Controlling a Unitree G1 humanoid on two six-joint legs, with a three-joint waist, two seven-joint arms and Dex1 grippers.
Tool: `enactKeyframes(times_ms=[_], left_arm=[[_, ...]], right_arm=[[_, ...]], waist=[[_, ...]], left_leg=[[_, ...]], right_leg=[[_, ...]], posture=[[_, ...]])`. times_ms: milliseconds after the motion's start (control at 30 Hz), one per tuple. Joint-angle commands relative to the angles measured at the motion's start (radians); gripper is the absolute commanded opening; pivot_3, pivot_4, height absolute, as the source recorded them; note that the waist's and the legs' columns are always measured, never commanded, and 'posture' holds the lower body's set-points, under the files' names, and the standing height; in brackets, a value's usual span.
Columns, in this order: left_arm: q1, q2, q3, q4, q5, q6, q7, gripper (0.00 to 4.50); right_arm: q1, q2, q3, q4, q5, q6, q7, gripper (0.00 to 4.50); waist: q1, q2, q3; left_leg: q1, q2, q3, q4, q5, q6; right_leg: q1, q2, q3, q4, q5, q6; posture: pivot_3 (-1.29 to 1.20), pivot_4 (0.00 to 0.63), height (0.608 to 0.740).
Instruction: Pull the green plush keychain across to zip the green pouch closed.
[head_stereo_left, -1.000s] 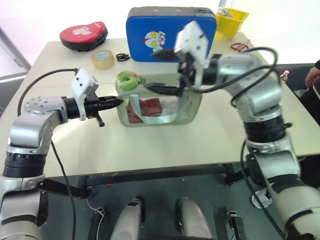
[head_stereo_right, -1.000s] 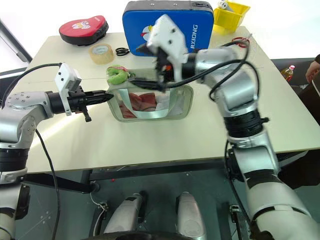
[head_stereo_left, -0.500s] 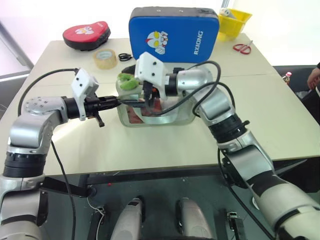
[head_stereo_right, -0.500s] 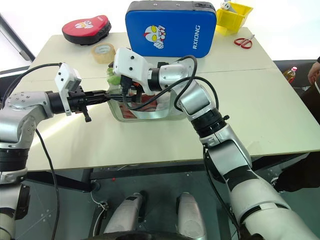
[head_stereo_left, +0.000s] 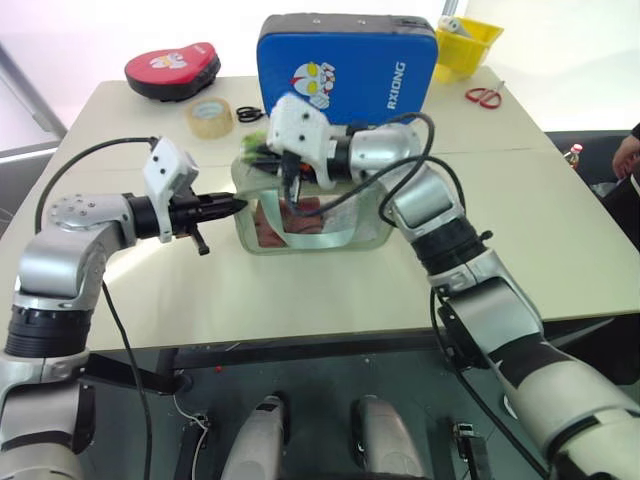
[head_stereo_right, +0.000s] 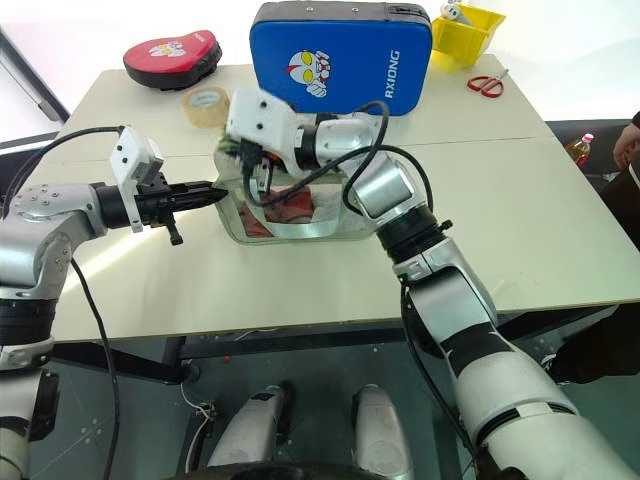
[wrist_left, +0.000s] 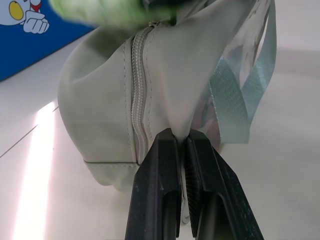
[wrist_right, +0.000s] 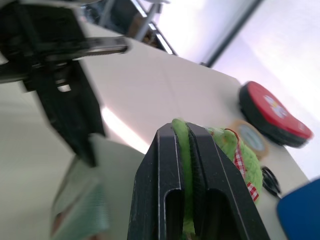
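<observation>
The green pouch (head_stereo_left: 345, 228) lies mid-table, its clear window facing me and red contents showing through. My left gripper (head_stereo_left: 236, 205) is shut on the pouch's left end, pinching the fabric beside the zipper (wrist_left: 137, 100). The green plush keychain (wrist_right: 227, 152) sits at the pouch's top left corner, fuzzy lime green with a red-checked bit. My right gripper (wrist_right: 183, 132) is shut on it, reaching in from the right over the top of the pouch (head_stereo_right: 300, 215). In the eye views the right gripper (head_stereo_left: 263, 160) hides most of the plush.
A blue cartoon pad (head_stereo_left: 345, 65) stands behind the pouch. A tape roll (head_stereo_left: 207, 118), black scissors (head_stereo_left: 249, 113) and a red pad (head_stereo_left: 168, 70) lie at the back left. Red scissors (head_stereo_left: 485, 95) and a yellow bin (head_stereo_left: 468, 40) are at the back right.
My right gripper swung left along the top of the pouch to the keychain and shut on it. The left gripper kept its hold and stayed put.
</observation>
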Motion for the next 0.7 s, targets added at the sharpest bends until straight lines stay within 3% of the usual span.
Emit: enactKeyframes(times_ms=[33,333,700], left_arm=[[-0.004,0.012,0.037,-0.034,-0.017,-0.003,0.009,0.0],[0.007,0.006,0.032,-0.03,-0.016,-0.008,0.018,0.0],[-0.03,0.007,0.01,0.017,-0.008,-0.026,-0.009,0.0]], right_arm=[[-0.054,-0.023,-0.1,-0.022,0.04,0.07,-0.06,0.06],[0.054,-0.215,-0.206,-0.193,0.07,0.254,-0.084,0.06],[0.252,-0.404,-0.35,-0.236,0.056,0.338,-0.25,0.06]], waist=[[0.0,0.0,0.0],[0.002,0.0,0.0],[0.001,0.0,0.0]], left_leg=[[0.0,0.0,0.0,0.0,0.0,0.0],[0.0,0.0,0.0,-0.001,0.0,0.0],[0.0,0.0,0.001,-0.001,0.0,0.0]], right_leg=[[0.0,0.0,0.0,0.0,0.0,0.0],[0.0,0.0,0.0,0.0,0.0,0.0],[0.0,0.0,0.001,0.0,0.0,0.0]], posture=[[0.0,0.15,0.74],[0.0,0.15,0.74],[0.0,0.15,0.74]])
